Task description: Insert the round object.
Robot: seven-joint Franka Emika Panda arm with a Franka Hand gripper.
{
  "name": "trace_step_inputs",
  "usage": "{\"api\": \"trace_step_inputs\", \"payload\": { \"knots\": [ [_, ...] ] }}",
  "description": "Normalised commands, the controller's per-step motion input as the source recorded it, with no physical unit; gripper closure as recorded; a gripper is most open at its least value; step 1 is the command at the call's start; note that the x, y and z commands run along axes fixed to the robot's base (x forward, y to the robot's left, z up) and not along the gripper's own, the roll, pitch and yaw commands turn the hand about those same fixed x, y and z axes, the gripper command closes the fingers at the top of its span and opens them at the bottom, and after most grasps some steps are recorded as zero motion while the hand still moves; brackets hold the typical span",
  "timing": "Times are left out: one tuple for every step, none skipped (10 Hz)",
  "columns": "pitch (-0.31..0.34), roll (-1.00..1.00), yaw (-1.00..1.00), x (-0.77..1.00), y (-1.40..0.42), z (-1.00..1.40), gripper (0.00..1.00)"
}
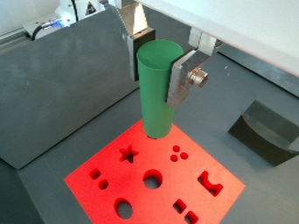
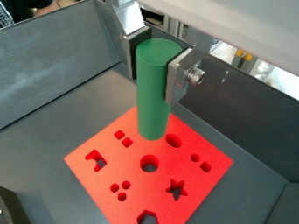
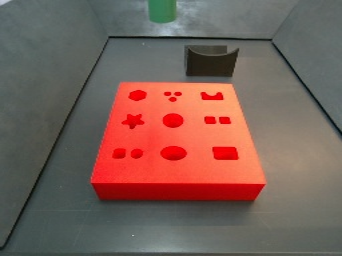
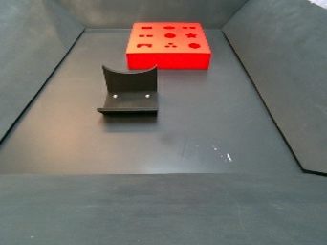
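Clearly the gripper (image 1: 160,61) is clenched on the round object (image 1: 158,92): in both wrist views its flat silver fingers (image 1: 184,77) press against opposite sides of the green peg's upper part, parted only by the peg's own width. A second look at the same grasp shows the gripper (image 2: 156,63) with one finger plate (image 2: 181,77) flush against the round object (image 2: 153,92), a bolt head showing on the plate's outer face.

The peg's long axis runs straight out from between the fingers, its flat round top level with the finger plates and its free lower end pointing down toward the red block (image 1: 158,179). That end hangs in the air above the block, not touching it; in a wrist view it overlaps the block's far edge, so which of the cut-outs lies under it cannot be told. The red block (image 2: 146,175) lies flat on the dark floor, its top face pierced with shaped holes: a star, circles, a hexagon, squares and a notched form.

In a side view only the lower tip of the round object (image 3: 162,10) shows at the upper edge, well above and behind the red block (image 3: 174,135), with the fixture (image 3: 210,60) standing just beyond the block. From the opposite side the fixture (image 4: 128,91) stands nearer the camera and the red block (image 4: 169,45) behind it, with neither gripper nor peg visible.
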Motion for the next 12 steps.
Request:
{"api": "trace_step_inputs", "payload": {
  "knots": [
    [0.0,0.0,0.0,0.0,0.0,-0.09,1.0],
    [0.0,0.0,0.0,0.02,0.0,0.0,1.0],
    [0.0,-0.21,0.0,0.13,0.01,-0.16,1.0],
    [0.0,-0.27,0.0,0.13,0.0,-0.41,1.0],
    [-0.011,-0.24,0.01,0.11,-0.02,-0.53,1.0],
    [-0.046,-0.18,0.0,0.09,-0.04,-0.73,1.0],
    [-0.03,-0.22,0.08,0.1,-0.02,-0.65,1.0],
    [-0.037,-0.2,0.12,0.03,0.0,-0.69,1.0],
    [-0.051,-0.18,0.12,0.0,-0.02,-0.74,1.0],
    [-0.059,-0.08,0.08,0.01,-0.07,-0.69,1.0],
    [-0.034,0.0,0.01,0.03,-0.12,-0.65,1.0],
    [-0.023,0.07,0.0,0.1,-0.16,-0.69,1.0]
  ]
}}
